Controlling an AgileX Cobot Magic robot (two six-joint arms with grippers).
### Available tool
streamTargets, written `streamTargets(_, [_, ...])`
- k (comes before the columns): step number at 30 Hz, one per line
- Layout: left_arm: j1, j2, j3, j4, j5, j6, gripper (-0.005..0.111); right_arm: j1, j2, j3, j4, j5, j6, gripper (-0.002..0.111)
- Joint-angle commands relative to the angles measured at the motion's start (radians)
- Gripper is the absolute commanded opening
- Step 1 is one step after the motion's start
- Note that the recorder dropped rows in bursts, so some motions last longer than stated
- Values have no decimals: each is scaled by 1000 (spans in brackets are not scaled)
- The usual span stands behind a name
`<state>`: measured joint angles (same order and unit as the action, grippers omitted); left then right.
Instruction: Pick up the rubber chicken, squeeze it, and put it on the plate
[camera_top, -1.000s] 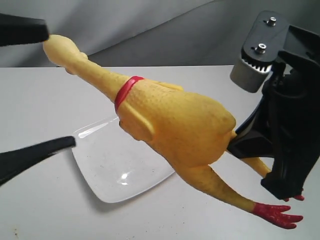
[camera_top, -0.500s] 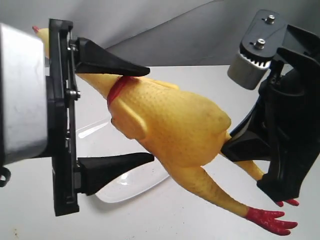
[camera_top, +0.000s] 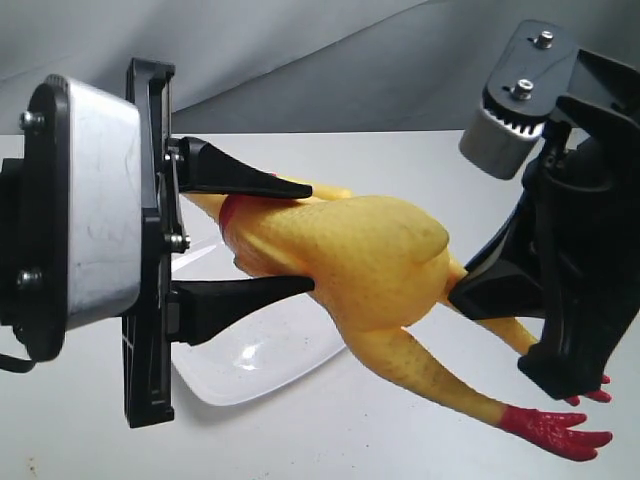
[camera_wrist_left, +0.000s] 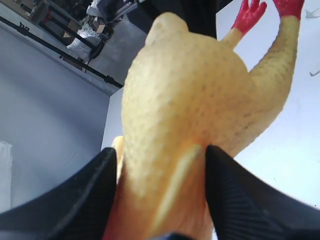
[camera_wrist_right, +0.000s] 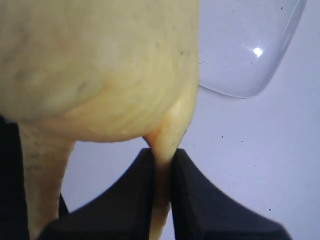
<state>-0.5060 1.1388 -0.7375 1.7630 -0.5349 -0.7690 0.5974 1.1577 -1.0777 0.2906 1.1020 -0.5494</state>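
1. The table (camera_top: 400, 160), a plain white surface, fills the lower and middle parts of the exterior view.
2. The left gripper (camera_top: 311, 237) occupies the left of the exterior view. Its two black fingers (camera_top: 240, 180) are pressed against opposite sides of the rubber chicken's front body. In the left wrist view the yellow body is seen pinched between them.
3. The right gripper (camera_wrist_right: 162, 165) is mounted on the black arm at the right edge of the exterior view. It is clamped on one thin yellow leg, as shown in the right wrist view.
4. The rubber chicken (camera_top: 370, 260) is held between the two grippers at the centre of the exterior view. It is tilted, with the neck end at upper left and the legs at lower right.
5. The plate (camera_top: 260, 365) lies on the table at lower centre-left, beneath the chicken's front body. The two are not in contact.
6. Two red feet are seen at lower right.
7. The red neck band (camera_top: 232, 212) is partly visible between the left fingers.
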Motion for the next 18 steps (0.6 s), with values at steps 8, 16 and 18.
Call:
streamTargets(8, [-8,-6,-11,-19,-73,-135,0,-2,-2,-1,34,-18,-4,0])
streamTargets(16, [-8,-8,-11,-19,-65,-150,0,-2,-2,-1,34,-15,-4,0])
streamTargets(18, [-8,-8,-7,-19,-65,-150,0,-2,-2,-1,34,-15,-4,0])
